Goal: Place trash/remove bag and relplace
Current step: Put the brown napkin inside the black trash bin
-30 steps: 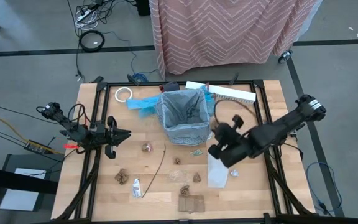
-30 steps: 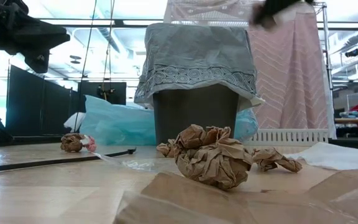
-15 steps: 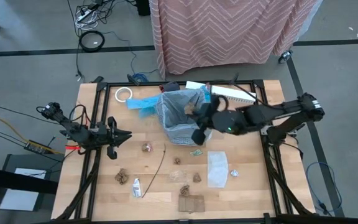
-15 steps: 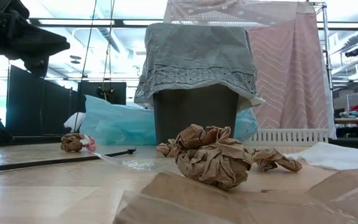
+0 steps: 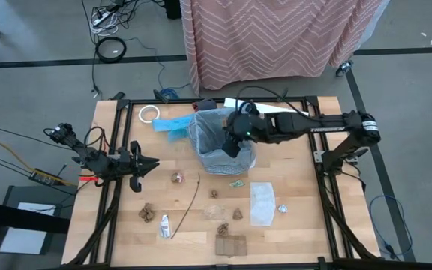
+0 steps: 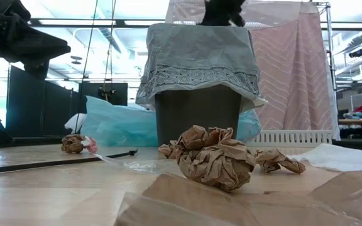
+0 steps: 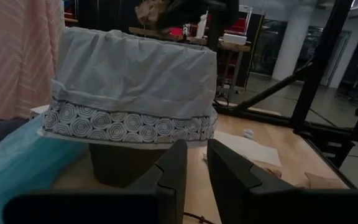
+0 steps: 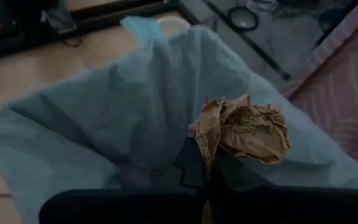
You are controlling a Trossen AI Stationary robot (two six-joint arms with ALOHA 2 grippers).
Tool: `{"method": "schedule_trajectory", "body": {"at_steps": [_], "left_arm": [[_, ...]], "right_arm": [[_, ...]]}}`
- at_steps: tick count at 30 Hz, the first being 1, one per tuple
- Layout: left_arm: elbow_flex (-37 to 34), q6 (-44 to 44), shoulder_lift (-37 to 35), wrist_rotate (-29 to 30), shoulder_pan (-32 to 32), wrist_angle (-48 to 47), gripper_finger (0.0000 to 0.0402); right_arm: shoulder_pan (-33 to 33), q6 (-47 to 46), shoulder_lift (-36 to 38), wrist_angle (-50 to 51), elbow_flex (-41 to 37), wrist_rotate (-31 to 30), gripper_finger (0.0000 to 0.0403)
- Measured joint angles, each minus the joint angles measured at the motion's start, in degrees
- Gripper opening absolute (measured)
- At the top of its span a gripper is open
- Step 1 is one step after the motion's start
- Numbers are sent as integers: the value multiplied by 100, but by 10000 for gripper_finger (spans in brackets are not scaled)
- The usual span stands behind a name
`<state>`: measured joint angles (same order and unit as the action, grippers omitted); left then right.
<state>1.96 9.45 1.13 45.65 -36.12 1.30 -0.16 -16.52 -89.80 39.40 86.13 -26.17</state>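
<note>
Wooden table (image 5: 306, 225), paper wad (image 8: 244, 130) above bag (image 8: 104, 130)

Bin mouth partly blocked by right gripper (image 5: 231, 142) hanging over the bag (image 5: 210, 133) with a paper wad (image 8: 244, 129). Blue plastic bag (image 5: 172, 126) crowding bin's left side. Scattered scraps (image 5: 218, 212) cluttering front of table (image 5: 306, 225). Open wood around left gripper (image 5: 150, 162), clear passage toward bin.
</note>
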Motion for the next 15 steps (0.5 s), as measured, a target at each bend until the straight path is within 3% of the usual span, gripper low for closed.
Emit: {"method": "schedule_trajectory", "body": {"at_steps": [6,15], "left_arm": [[0,5,0,0,0,4,72],[0,5,0,-31,0,3,72]], "right_arm": [[-229,662,-98,134,-4,945,44],[-98,1473,-54,-251,-2,590,220]]}}
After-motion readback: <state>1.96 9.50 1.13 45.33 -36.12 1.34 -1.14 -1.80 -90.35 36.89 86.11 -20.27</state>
